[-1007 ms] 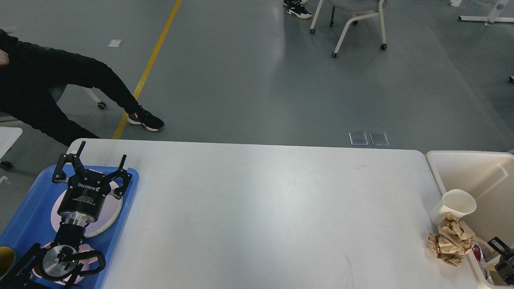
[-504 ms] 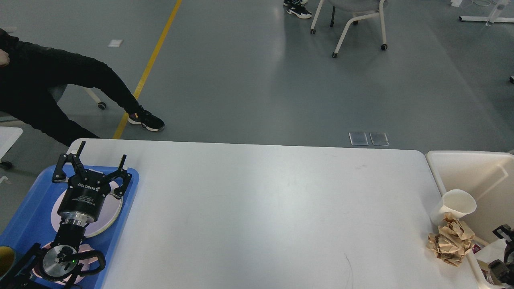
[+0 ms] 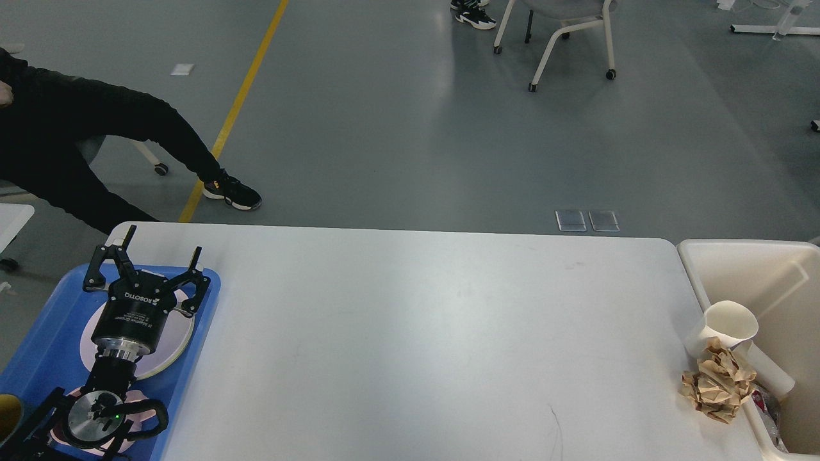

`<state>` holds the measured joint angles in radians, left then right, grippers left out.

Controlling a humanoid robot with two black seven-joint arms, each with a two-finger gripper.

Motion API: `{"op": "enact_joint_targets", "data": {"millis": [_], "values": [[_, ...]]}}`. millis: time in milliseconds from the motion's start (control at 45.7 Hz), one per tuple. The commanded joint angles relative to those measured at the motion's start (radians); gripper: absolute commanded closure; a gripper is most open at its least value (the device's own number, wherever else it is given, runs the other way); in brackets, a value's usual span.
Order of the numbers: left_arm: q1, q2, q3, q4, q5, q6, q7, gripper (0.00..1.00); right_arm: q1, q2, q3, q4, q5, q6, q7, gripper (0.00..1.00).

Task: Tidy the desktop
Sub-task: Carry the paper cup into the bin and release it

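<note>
— Grey floor beyond; the desktop (image 3: pixel 410 333) spreads rightward from the left gripper (image 3: pixel 148 259), bare to its far edge?

— Yes. Fingers spread over the blue tray (image 3: pixel 57 320). Right gripper has gone from view; paper wad (image 3: pixel 717 381) stays.

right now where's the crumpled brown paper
In the head view it lies at the desktop's right edge, against the beige bin, just below the white paper cup: crumpled brown paper.
</note>
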<state>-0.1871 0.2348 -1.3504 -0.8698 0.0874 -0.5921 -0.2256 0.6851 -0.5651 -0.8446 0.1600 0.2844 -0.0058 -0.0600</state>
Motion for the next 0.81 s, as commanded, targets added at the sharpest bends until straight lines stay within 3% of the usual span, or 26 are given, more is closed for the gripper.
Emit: {"op": "enact_joint_targets", "data": {"millis": [0, 109, 263, 547, 788], "values": [[0.0, 0.0, 0.0, 0.0, 0.0, 0.0, 0.0, 0.04, 0.172, -0.07, -0.019, 0.044, -0.079, 0.211, -0.011, 0.0], [0.0, 0.0, 0.0, 0.0, 0.0, 0.0, 0.0, 0.04, 0.345, -0.087, -0.028, 0.122, -0.246, 0.375, -0.017, 0.0], [0.0, 0.0, -0.001, 0.0, 0.0, 0.0, 0.0, 0.04, 0.579, -0.087, -0.08, 0.337, -0.392, 0.466, -0.043, 0.0], [0.0, 0.0, -0.001, 0.0, 0.0, 0.0, 0.0, 0.04, 1.097, -0.085, -0.205, 0.825, -0.401, 0.635, -0.3, 0.0], [0.0, 0.0, 0.0, 0.0, 0.0, 0.0, 0.0, 0.04, 1.445, -0.087, -0.217, 1.14, -0.398, 0.854, -0.354, 0.0]]}}
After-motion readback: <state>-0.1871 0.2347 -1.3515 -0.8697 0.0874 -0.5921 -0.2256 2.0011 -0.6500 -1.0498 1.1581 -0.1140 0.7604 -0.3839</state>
